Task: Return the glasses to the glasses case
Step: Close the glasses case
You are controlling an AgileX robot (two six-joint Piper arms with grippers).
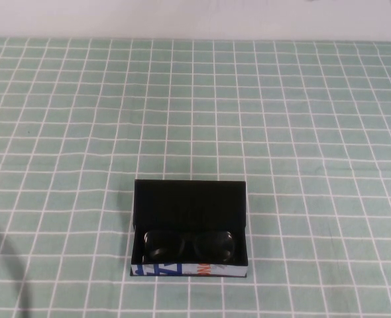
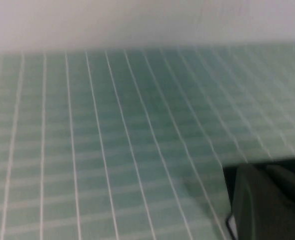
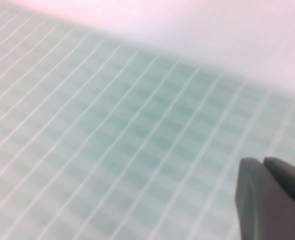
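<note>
The glasses (image 1: pixel 190 245) lie inside the glasses case (image 1: pixel 190 228), low in the centre of the high view, lenses facing up in the front compartment. The dark lenses and black frame blend with the black lining, so the temples are hard to make out. The case is a black rectangular box; its hinged lid stands open behind the glasses, and the white front strip carries blue and orange print, cut short by the viewing angle.

The case sits on the table (image 1: pixel 301 132), covered by a green cloth with a white grid, flat and bare on every side of the case.

Only bits of the arms show at the edges of the high view. The left end effector (image 2: pixel 267 200) appears only as a blurred dark shape at the lower right of its wrist view; it is closed narrow. The right end effector (image 3: pixel 272 197), at the lower right of its wrist view, is closed narrow on nothing.
</note>
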